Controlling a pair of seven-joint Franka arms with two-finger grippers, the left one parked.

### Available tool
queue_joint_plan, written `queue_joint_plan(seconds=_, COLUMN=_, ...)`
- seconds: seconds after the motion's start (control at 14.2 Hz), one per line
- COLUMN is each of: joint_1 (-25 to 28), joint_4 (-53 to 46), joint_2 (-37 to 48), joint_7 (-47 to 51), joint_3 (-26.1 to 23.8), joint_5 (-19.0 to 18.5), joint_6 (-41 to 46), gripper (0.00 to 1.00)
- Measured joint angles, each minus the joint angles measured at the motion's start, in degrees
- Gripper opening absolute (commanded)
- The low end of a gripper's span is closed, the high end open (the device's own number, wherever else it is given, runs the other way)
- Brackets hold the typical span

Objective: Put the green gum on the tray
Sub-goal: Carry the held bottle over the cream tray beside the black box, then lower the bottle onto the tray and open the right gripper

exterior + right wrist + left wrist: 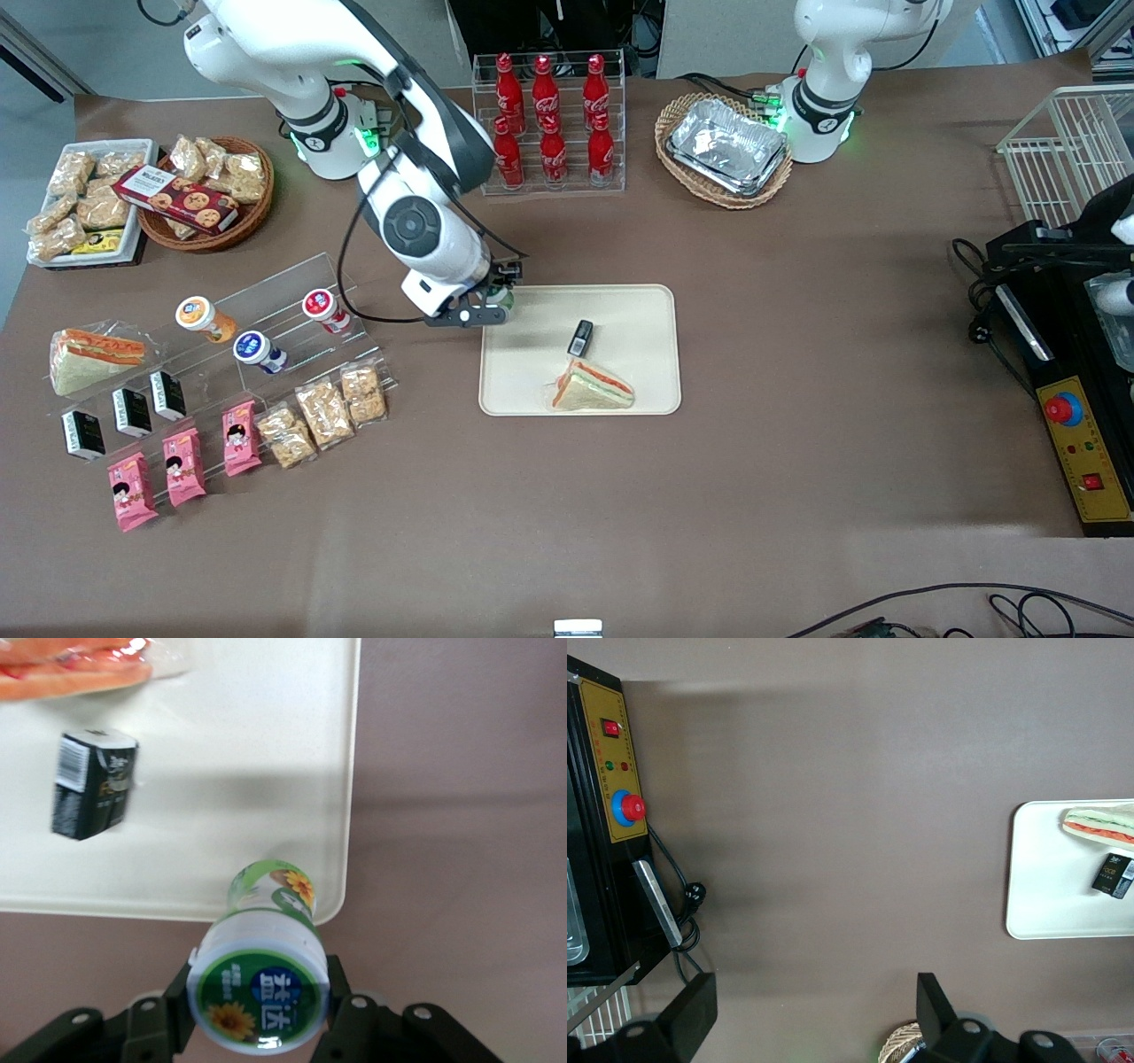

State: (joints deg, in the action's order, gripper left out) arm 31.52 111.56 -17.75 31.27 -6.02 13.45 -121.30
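- Front view: high up, looking steeply down over the whole table (797, 496) from far off.
- Right wrist view: close, looking straight down past the pincer (259, 1010) onto the tray (266, 744) corner.
- Left wrist view: looks down on bare table; shares the tray (1045, 904) with both others.

A cream rectangular tray (1036, 904) on the brown table (833, 815) carries a wrapped triangular sandwich (1099, 826) beside a small black packet (1113, 877).

My white right arm reaches down over the counter's middle, wrist bent low. My black two-finger tool (498, 299) clamps the small green gum bottle (263, 979) by its white lid.
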Motion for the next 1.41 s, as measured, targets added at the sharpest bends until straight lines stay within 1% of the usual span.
queue_joint_plan(seconds=0.28, joint_1=2.12, joint_4=0.90, joint_2=-5.04, joint_7=0.01, joint_3=0.02, joint_5=0.00, joint_6=-6.61, gripper=0.37)
queue_joint_plan(seconds=0.49, joint_1=3.33, joint_4=1.46, joint_2=-7.14, joint_7=0.07, joint_3=0.03, joint_5=0.00, joint_6=-10.18, gripper=0.38)
queue_joint_plan(seconds=0.99, joint_1=3.59, joint_4=3.45, joint_2=-7.73, joint_7=0.07, joint_3=0.04, joint_5=0.00, joint_6=-13.55, gripper=0.40)
queue_joint_plan(seconds=1.06, joint_1=3.60, joint_4=3.50, joint_2=-7.75, joint_7=0.07, joint_3=0.04, joint_5=0.00, joint_6=-13.66, gripper=0.47)
queue_joint_plan(seconds=1.13, joint_1=3.60, joint_4=3.50, joint_2=-7.75, joint_7=0.07, joint_3=0.05, joint_5=0.00, joint_6=-13.68, gripper=0.61)
queue_joint_plan(seconds=1.27, joint_1=3.61, joint_4=3.50, joint_2=-7.75, joint_7=0.07, joint_3=0.06, joint_5=0.00, joint_6=-13.71, gripper=0.98)
queue_joint_plan(seconds=1.41, joint_1=3.62, joint_4=3.50, joint_2=-7.75, joint_7=0.07, joint_3=0.07, joint_5=0.00, joint_6=-13.74, gripper=0.99)
